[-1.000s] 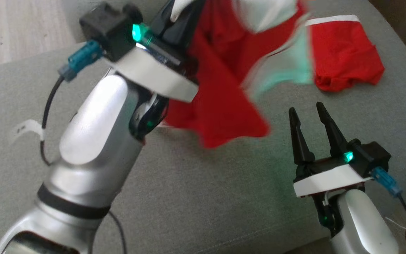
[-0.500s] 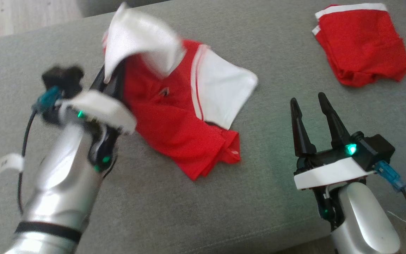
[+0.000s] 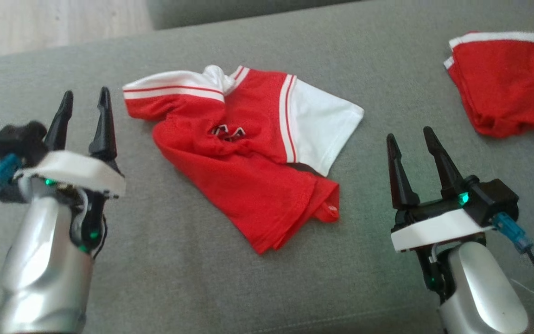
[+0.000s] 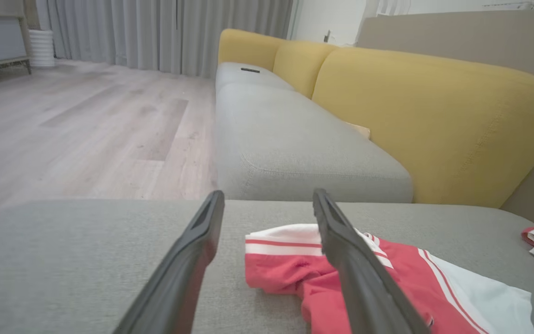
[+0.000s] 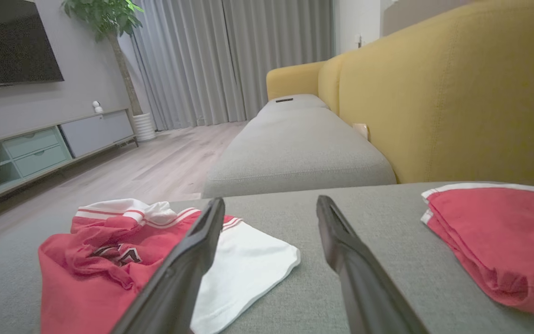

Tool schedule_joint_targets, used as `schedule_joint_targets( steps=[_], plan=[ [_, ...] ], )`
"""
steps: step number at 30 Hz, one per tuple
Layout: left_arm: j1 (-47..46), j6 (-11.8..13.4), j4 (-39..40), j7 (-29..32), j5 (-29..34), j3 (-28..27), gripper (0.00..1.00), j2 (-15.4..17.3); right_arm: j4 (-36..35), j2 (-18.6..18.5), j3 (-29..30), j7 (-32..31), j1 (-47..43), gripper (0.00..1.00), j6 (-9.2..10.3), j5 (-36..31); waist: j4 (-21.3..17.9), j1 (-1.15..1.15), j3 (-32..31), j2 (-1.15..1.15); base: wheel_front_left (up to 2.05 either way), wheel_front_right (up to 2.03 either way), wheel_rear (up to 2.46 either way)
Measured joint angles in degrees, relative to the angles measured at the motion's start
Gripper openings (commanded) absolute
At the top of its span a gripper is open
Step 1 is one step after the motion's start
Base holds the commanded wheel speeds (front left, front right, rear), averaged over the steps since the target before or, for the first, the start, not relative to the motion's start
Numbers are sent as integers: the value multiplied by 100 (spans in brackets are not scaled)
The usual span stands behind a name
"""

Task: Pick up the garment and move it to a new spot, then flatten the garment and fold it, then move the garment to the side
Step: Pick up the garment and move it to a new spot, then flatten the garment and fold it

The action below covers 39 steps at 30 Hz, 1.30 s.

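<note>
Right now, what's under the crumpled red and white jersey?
The crumpled red and white jersey lies on the grey fabric cushion, which shows all around it. Anything beneath its folds is covered.

Garment (image 3: pixel 248 157): red mesh jersey with white trim, laid loose on the grey sofa cushion (image 3: pixel 211 287), roughly centred in the head view. Not flattened: it is bunched and creased through the middle, and the black chest print (image 3: pixel 230 133) is partly swallowed by a fold. One white sleeve (image 3: pixel 325 123) is spread flat on the right, bordered by red-and-white stripes. A white band with a red stripe (image 3: pixel 174 88) is seen at the upper left, with a white lump of fabric bunched just beside it. The lower body is doubled over itself and tapers to a point toward the near edge. A small tag (image 3: pixel 331 209) is seen at the right corner.
</note>
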<state>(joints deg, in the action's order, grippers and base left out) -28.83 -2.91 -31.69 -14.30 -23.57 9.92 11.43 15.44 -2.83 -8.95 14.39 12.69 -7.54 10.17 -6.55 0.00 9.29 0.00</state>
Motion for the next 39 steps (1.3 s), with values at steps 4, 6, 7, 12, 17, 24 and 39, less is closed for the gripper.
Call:
schedule_joint_targets(
  steps=[4,6,7,12,17,24,39],
  plan=[
    [554,-123,804,-1,409,-250,100,-33,3,0,75,0,-41,100,0,-102,143,0,-207,0,0,0,0],
    [850,-172,1229,-20,606,-360,100,-99,0,0,125,0,-51,100,0,-159,222,0,-299,0,0,0,0],
    [1012,-182,1421,-36,684,-409,100,-135,-9,0,152,0,-52,100,0,-183,262,0,-340,0,0,0,0],
    [1849,-224,2172,-37,1032,-646,100,-428,-58,0,201,0,-181,100,0,-269,426,0,-512,0,0,0,0],
    [2448,-281,2614,-38,1296,-669,100,-695,-60,1,241,0,-418,100,0,-269,523,0,-615,0,0,0,0],
    [2627,-343,2740,-38,1614,-568,100,-814,-62,1,248,0,-463,100,0,-268,562,0,-627,0,0,0,0],
    [2424,-417,2652,-38,1621,-430,100,-861,460,2,476,-92,-163,100,0,-479,711,0,-163,0,0,0,0]
  ],
)
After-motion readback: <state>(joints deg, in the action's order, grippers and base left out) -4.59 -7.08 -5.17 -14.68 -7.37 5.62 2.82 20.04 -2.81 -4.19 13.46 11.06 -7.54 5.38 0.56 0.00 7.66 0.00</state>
